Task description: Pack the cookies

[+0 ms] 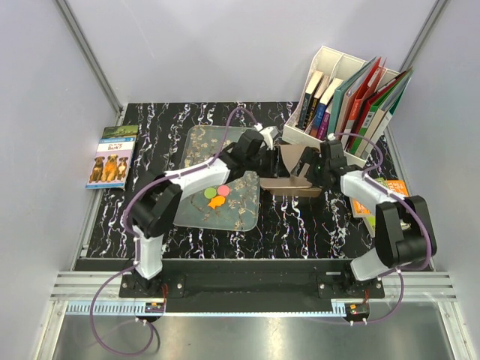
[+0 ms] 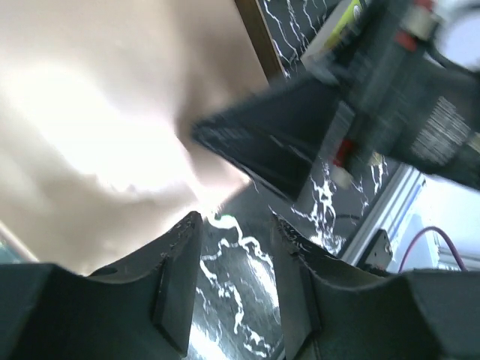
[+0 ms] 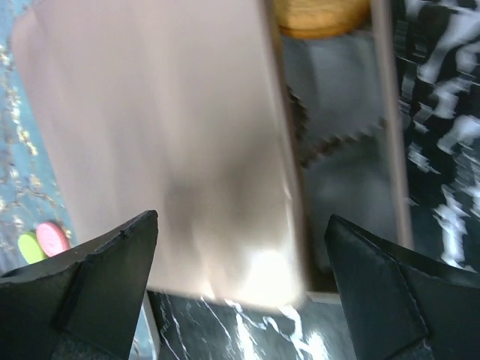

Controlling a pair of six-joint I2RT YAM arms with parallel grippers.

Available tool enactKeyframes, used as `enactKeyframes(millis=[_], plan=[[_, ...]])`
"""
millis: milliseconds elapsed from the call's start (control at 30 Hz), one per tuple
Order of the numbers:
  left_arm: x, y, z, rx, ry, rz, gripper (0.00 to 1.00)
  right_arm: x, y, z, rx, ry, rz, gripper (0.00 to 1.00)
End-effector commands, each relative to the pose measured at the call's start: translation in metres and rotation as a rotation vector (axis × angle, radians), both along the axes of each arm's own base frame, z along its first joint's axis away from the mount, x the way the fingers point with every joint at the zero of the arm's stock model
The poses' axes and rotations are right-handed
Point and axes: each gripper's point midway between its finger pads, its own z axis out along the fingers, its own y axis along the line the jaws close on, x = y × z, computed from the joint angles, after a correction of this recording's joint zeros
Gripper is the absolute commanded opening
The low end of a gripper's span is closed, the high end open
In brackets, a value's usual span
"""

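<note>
Three cookies lie on the clear patterned tray (image 1: 201, 144): green (image 1: 209, 193), pink (image 1: 223, 190) and orange (image 1: 217, 201). A brown cardboard box (image 1: 289, 181) with its loose lid lying partly over it stands just right of the tray. My left gripper (image 1: 270, 153) is at the box's lid, open and empty (image 2: 236, 220); the pale lid (image 2: 90, 112) fills much of its view. My right gripper (image 1: 312, 169) hovers over the box's right side, jaws wide open and empty (image 3: 241, 219). Its view shows the lid (image 3: 157, 135), an orange cookie (image 3: 322, 16) inside the box, and the pink (image 3: 52, 236) and green (image 3: 28, 247) cookies on the tray.
A white book rack (image 1: 324, 61) full of upright books stands at the back right, close behind the box. A book with dogs on its cover (image 1: 112, 156) lies at the left table edge. Orange-covered books lie by the right arm.
</note>
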Motion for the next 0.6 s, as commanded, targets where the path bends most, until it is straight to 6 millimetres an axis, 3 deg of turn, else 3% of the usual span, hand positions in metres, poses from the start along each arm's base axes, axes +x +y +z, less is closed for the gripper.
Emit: enactKeyframes(millis=[0,267,467,567], plan=[[0.015,-0.015,-0.005,-0.006,-0.015,-0.005,0.43,-0.008,-0.016,0.034,-0.082,-0.022,-0.016,1.00],[0.015,-0.018,-0.007,-0.023,0.002,-0.003,0.42,-0.012,-0.035,0.054,-0.160,-0.064,-0.067,1.00],[0.026,-0.003,0.030,-0.089,-0.054,0.037,0.43,-0.016,-0.054,0.079,-0.221,-0.130,-0.135,1.00],[0.033,0.012,0.052,-0.120,-0.074,0.073,0.45,-0.017,-0.062,0.080,-0.250,-0.135,-0.166,1.00]])
